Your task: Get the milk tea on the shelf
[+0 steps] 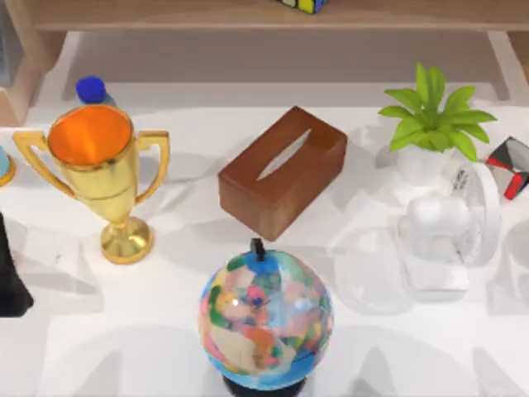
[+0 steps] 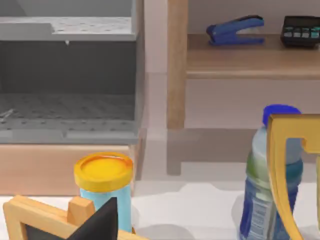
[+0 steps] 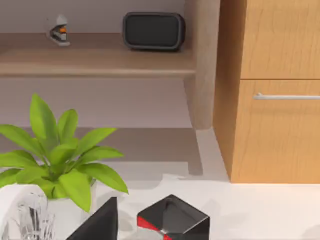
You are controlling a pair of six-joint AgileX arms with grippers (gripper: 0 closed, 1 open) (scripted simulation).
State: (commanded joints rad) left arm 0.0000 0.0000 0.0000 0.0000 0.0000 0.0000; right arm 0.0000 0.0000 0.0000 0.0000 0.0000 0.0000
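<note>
While you're looking down, one shelf (image 1: 248, 15) is running along the back. One trophy (image 1: 103, 178), one tissue box (image 1: 283, 172), one globe (image 1: 264, 318) and one plant (image 1: 431, 124) are crowding the table (image 1: 124, 339) in front of it. You can't tell where the milk tea is sitting, or whether the left claw (image 2: 102, 222) and right claw (image 3: 97, 222) are apart or together.

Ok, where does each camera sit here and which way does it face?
Top view: above the table, looking down on trophy, tissue box, globe; a dark shape at the left edge may be the left arm.
Left wrist view: low, facing the shelf past the blue-capped bottle; dark tip of the left tool shows.
Right wrist view: low, facing the shelf past the plant; dark tip of the right tool shows.
Shared: top and left wrist views show trophy and bottle.
</note>
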